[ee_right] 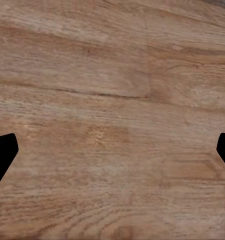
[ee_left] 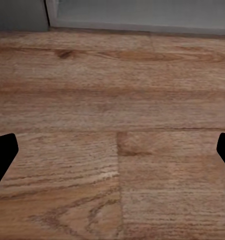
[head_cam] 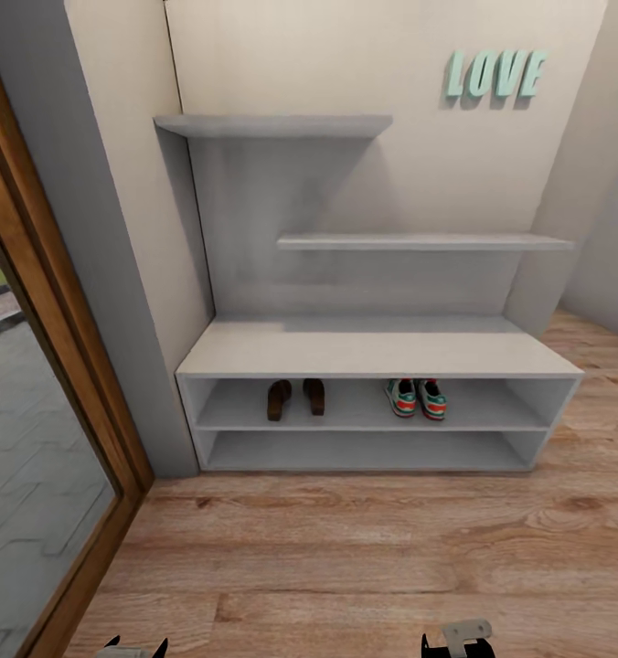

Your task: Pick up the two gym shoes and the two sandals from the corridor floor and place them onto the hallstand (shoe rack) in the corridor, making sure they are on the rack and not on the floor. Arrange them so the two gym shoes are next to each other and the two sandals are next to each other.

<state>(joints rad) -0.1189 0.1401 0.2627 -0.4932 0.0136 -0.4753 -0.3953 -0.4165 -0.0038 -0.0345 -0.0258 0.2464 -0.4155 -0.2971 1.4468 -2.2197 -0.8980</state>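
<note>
Both arms' fingers [ee_left: 2,152] [ee_right: 2,152] spread, empty; hallstand [head_cam: 373,352] shelf holds sandals [head_cam: 295,398], gym shoes [head_cam: 416,398].

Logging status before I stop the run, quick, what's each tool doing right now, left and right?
Left tool: open, holding nothing, over the corridor floor.
Right tool: open, holding nothing, over the floor too.

beige wall [head_cam: 346,64], teal love letters [head_cam: 495,75], wood-framed glass door [head_cam: 35,384] left.
</note>
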